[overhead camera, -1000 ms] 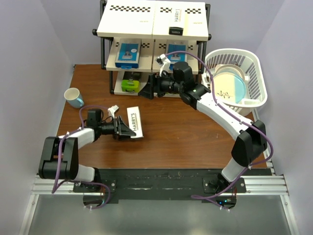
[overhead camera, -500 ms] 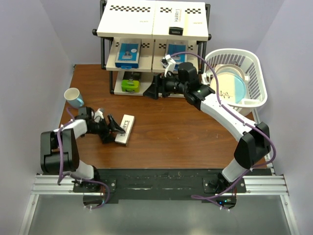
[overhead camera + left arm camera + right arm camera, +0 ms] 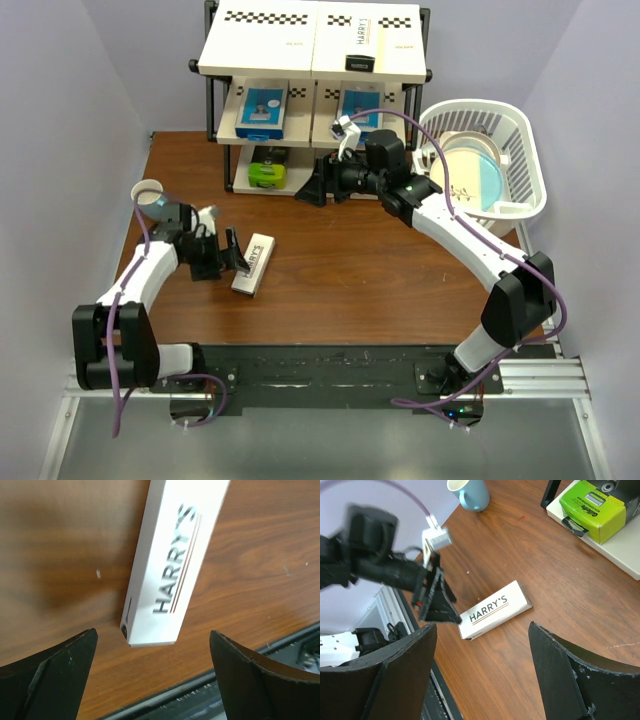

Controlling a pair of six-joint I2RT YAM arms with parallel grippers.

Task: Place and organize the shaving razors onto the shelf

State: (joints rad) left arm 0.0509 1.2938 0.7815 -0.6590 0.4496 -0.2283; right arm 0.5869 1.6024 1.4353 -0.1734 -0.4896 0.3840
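Top external: blue mug (image 3: 149, 191) far left, white basket (image 3: 482, 105) beside shelf (image 3: 268, 45).

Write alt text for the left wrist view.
A long white HARRY'S razor box lies on the wooden table, its near end between the left gripper's open black fingers, which do not touch it. A dark rail crosses the bottom right corner.

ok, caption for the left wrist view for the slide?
Open left claw facing a white Harry's box flat on the wood table.
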